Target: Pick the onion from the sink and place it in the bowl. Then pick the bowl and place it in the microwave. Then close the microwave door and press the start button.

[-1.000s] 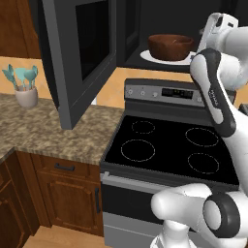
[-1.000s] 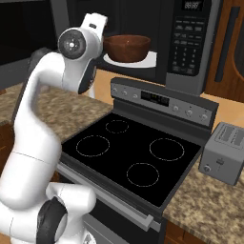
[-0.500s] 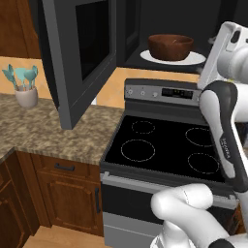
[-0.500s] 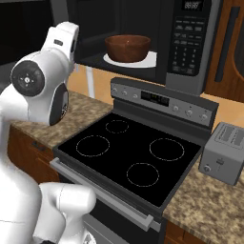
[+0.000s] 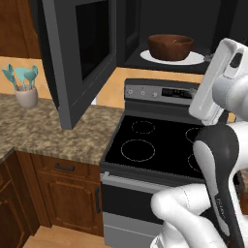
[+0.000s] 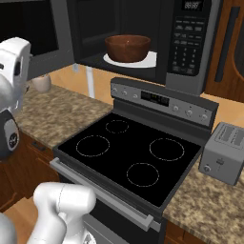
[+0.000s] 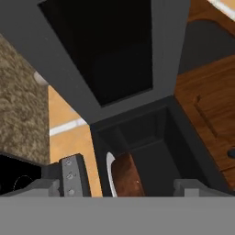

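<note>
The dark brown bowl (image 5: 170, 47) (image 6: 127, 47) stands on the white plate (image 6: 143, 61) inside the black microwave (image 6: 188, 71). The microwave door (image 5: 80, 53) (image 7: 110, 50) hangs wide open to the left. Whether the onion lies in the bowl I cannot tell; its inside is hidden. The sink is out of view. In the hand view my gripper (image 7: 119, 188) is open and empty, well back from the oven, looking at the door and the bowl (image 7: 126, 176) from the side.
A black-topped stove (image 5: 160, 140) (image 6: 128, 152) sits under the microwave. A grey toaster (image 6: 224, 152) stands on the counter to its right. A jar of teal utensils (image 5: 25, 89) rests on the granite counter (image 5: 48, 131) at the left.
My arm has swung back and away from the microwave, toward the base. The bowl stays on the plate and the door stays open.
</note>
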Robot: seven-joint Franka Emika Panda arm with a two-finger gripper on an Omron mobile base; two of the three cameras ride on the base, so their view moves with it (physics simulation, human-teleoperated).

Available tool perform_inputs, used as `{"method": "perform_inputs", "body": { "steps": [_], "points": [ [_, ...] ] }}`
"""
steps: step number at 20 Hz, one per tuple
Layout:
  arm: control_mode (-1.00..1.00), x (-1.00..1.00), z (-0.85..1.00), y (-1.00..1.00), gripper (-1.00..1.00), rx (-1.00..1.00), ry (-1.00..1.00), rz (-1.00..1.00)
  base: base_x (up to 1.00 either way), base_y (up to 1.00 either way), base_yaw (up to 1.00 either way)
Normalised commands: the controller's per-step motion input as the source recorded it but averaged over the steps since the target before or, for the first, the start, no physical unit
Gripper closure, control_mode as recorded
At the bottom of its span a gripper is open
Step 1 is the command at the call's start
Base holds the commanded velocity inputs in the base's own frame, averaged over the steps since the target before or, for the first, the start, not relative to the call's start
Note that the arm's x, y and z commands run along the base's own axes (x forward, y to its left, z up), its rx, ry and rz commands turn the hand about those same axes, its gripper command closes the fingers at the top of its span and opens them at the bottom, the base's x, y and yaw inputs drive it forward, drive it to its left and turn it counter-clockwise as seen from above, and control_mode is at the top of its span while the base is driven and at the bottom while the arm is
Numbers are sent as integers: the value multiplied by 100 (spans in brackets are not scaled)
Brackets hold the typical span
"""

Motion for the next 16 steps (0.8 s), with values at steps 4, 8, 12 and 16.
{"method": "perform_inputs", "body": {
  "steps": [4, 8, 12, 16],
  "points": [
    [-100, -100, 0, 61, -100, 0, 0, -2, 0, 0, 0],
    [-100, -100, 0, 55, -100, 0, 0, 0, 0, 0, 0],
    [-100, -60, 0, 86, -100, -7, 0, -1, 0, 0, 0],
    [-100, -14, -16, 89, -100, -7, -9, -5, 0, 0, 0]
  ]
}}
